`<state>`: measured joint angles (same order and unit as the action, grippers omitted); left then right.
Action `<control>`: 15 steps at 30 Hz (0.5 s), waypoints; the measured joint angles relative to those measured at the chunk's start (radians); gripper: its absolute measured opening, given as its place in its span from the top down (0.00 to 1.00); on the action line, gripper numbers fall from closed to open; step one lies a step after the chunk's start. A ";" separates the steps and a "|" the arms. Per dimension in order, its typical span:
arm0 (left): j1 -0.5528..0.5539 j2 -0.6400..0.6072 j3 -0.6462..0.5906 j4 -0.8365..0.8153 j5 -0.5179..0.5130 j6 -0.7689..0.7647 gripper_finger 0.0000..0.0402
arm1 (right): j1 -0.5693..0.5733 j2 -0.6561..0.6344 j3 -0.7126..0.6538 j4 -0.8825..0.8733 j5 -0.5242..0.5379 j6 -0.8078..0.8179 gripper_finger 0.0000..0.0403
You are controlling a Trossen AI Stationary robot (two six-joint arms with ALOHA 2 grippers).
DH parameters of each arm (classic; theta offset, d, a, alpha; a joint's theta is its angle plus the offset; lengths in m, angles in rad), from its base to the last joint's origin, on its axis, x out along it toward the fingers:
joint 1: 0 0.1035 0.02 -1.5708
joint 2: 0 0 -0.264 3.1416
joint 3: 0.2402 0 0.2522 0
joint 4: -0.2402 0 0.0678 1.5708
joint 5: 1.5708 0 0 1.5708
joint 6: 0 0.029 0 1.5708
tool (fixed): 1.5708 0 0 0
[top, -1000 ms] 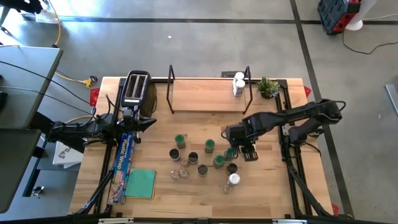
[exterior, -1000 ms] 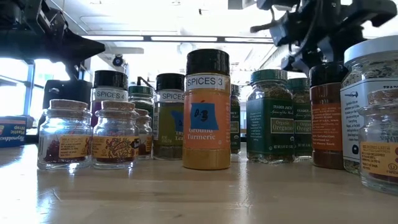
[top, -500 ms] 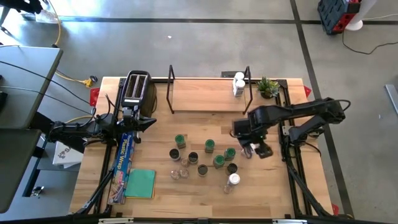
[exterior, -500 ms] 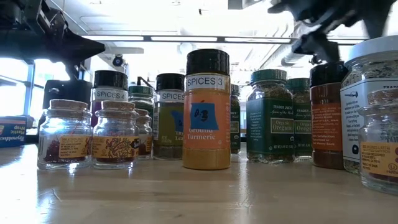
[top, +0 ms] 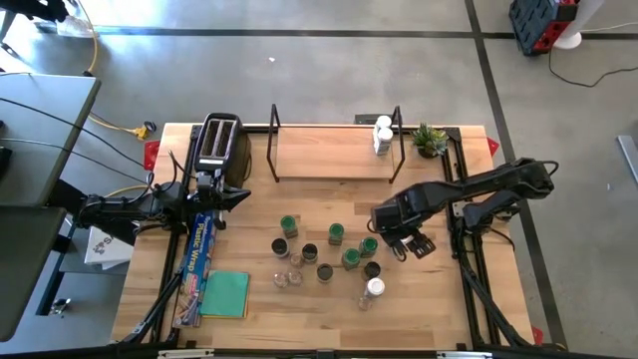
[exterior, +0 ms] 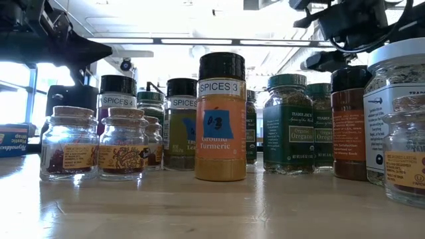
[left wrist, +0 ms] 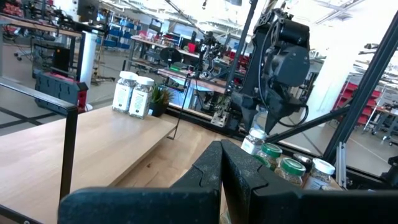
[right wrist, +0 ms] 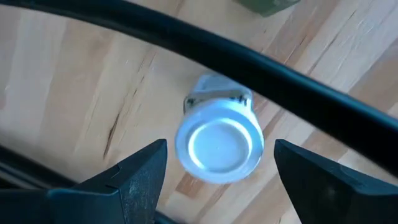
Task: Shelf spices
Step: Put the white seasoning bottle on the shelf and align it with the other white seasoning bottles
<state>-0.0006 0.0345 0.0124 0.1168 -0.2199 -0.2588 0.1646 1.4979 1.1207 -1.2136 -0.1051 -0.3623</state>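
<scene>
Right gripper poised above a white-lidded jar, fingers spread and empty.

We judge a pickup is beginning: next, lower the right gripper (right wrist: 214, 168) around the white-lidded jar (right wrist: 219, 143), close, and carry it to the shelf (top: 329, 152) at the far side. We count two jars (top: 382, 136) shelved, about fourteen (top: 329, 254) on the table. The left gripper (left wrist: 221, 180) waits closed at the left.
</scene>
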 joint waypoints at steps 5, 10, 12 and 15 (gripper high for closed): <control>0.000 0.000 0.000 0.000 0.000 0.000 1.00 | 0.000 0.000 -0.024 0.038 0.000 0.061 0.32; 0.000 0.000 0.000 0.000 0.000 0.000 1.00 | 0.000 0.000 -0.054 0.047 -0.004 0.155 0.48; 0.000 0.000 0.000 0.000 0.000 0.000 1.00 | -0.001 -0.001 -0.053 0.052 -0.020 0.189 0.53; 0.000 0.000 0.000 0.000 0.000 0.000 1.00 | -0.002 0.002 -0.021 0.062 -0.023 0.243 0.53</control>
<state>-0.0006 0.0345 0.0124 0.1169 -0.2203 -0.2590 0.1628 1.5001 1.1001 -1.1512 -0.1276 -0.1190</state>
